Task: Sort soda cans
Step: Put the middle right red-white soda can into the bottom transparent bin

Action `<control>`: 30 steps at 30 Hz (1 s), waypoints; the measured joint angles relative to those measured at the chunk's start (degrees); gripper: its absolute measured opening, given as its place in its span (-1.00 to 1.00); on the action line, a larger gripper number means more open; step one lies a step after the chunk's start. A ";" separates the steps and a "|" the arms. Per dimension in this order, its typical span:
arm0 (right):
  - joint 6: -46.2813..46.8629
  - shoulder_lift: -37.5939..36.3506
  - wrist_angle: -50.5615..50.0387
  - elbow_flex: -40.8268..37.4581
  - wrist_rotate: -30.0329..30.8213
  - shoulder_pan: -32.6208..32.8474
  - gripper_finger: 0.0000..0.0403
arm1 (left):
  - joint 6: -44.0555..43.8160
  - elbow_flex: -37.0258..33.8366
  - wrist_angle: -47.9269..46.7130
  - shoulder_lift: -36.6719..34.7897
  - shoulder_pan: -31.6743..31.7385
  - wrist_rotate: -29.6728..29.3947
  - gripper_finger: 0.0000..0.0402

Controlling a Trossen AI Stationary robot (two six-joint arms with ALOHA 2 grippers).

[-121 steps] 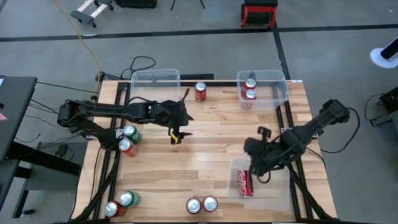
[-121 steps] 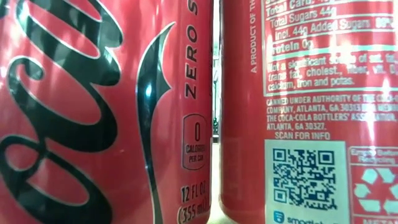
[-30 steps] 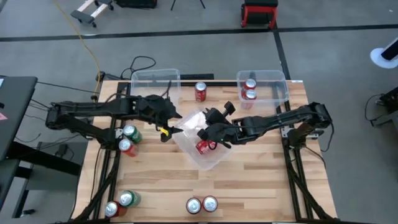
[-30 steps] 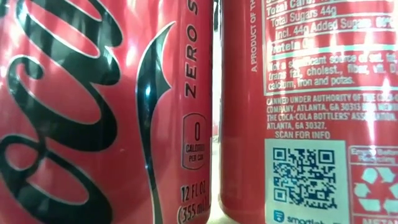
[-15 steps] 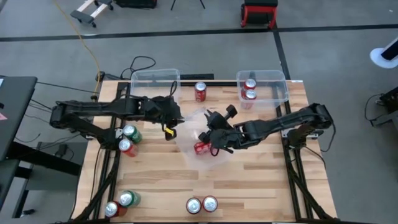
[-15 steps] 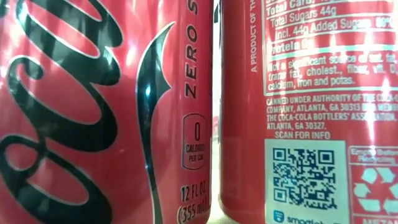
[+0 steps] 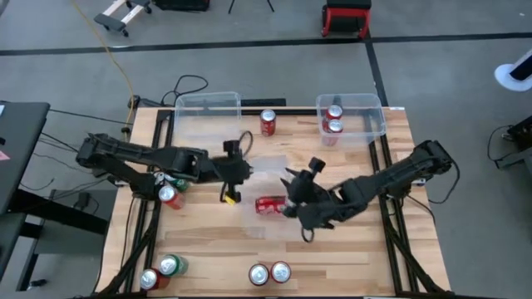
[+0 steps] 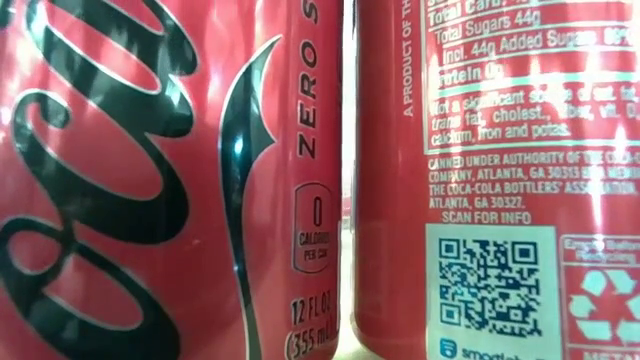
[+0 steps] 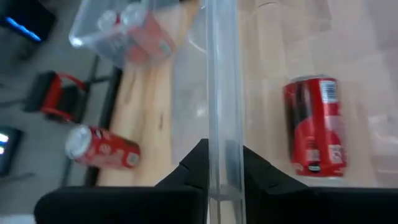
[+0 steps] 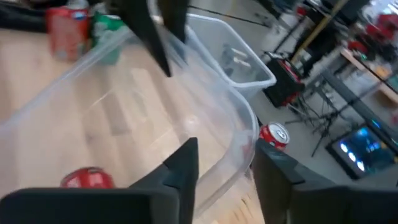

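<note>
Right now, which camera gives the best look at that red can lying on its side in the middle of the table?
The left wrist view: the lying red can is right of centre, red side and label showing through the clear bin. The high view shows it small between both grippers. The right wrist view catches only its top edge. The low view does not show it.
</note>
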 joint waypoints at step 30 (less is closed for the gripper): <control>15.96 5.23 -21.59 0.04 6.18 11.72 -0.19 | 23.59 9.42 10.31 19.31 -7.56 -33.70 -0.86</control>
